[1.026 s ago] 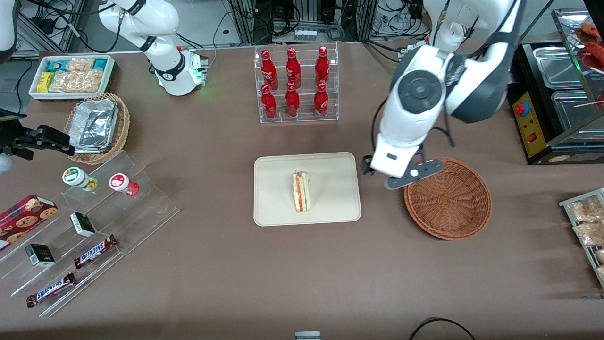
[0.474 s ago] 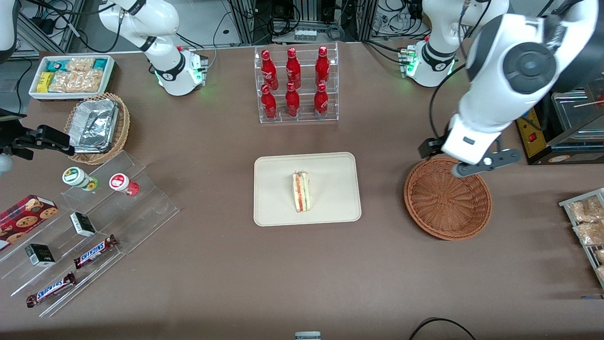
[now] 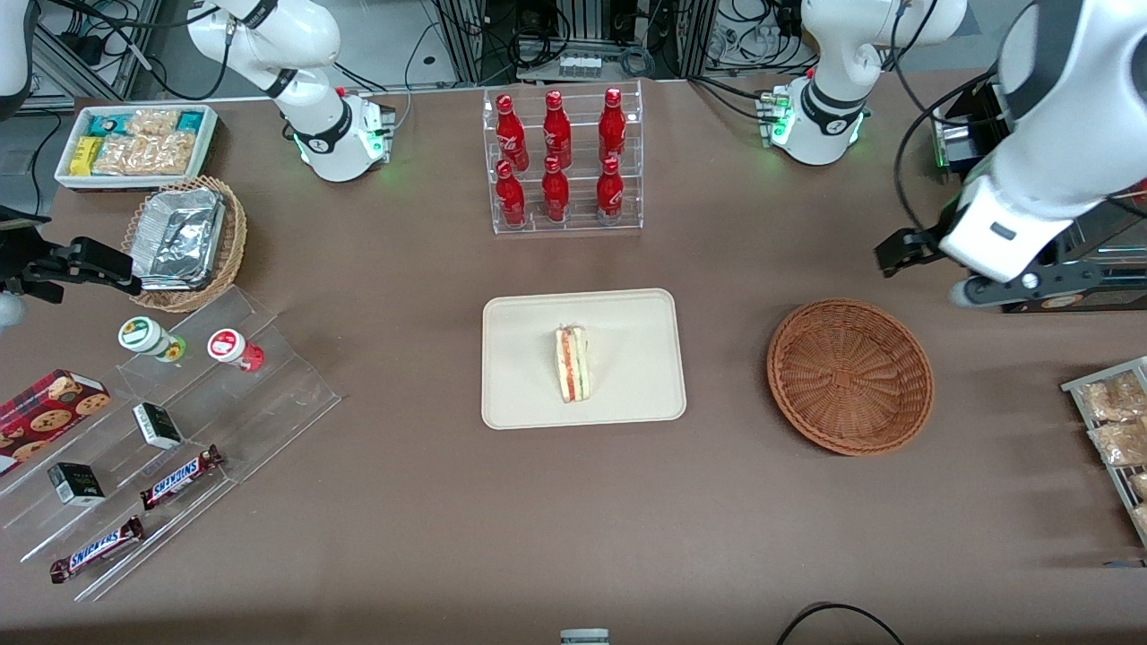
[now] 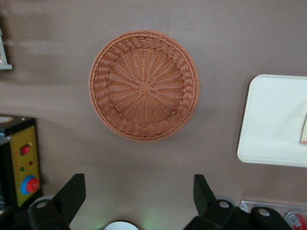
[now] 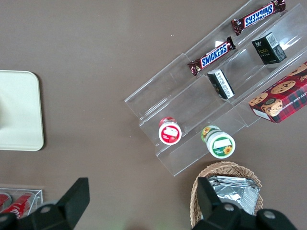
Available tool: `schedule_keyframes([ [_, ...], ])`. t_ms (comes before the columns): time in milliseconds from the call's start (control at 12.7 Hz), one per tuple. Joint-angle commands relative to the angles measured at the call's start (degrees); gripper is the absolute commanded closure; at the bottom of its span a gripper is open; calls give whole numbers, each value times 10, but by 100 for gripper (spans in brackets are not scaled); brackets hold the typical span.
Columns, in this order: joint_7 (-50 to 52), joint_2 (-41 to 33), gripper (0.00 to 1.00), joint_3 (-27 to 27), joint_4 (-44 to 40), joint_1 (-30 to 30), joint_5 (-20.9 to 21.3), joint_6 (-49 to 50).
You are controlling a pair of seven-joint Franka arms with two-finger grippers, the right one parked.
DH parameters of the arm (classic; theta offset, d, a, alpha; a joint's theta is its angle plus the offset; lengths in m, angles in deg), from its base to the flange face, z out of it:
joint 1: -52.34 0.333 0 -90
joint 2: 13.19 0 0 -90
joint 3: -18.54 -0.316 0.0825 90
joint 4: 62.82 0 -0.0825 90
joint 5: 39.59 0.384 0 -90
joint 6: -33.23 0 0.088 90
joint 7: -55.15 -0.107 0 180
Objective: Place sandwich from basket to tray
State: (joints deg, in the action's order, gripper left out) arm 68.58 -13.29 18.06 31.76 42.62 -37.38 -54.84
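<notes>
The pincer (image 4: 139, 201) hangs with its fingers spread, high over the bench (image 3: 717, 520) at the working arm's end. Below it and nearer the front camera sits the basket (image 3: 849, 376). The tray (image 3: 529, 358) lies well apart from the pincer, toward the parked arm's end, with the sandwich (image 3: 572, 363) on it.

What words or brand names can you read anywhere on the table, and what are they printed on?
"SNICKERS": on the two chocolate bars on the clear display steps.
Red bottles: white script too small to read.
Small dark boxes, cookie box and jar lids: print too small to read.
Sandwich, tray, basket: no text.
The gripper hangs open above the table, nearer the working arm's base than the basket.
</notes>
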Motion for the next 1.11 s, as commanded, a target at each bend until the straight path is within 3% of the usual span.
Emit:
schedule_keyframes([
  [0,-59,-44,1,7,32,42,-18,4],
  [316,-139,-57,1,7,28,96,-26,21],
  [1026,-133,8,1,13,-34,66,-26,11],
])
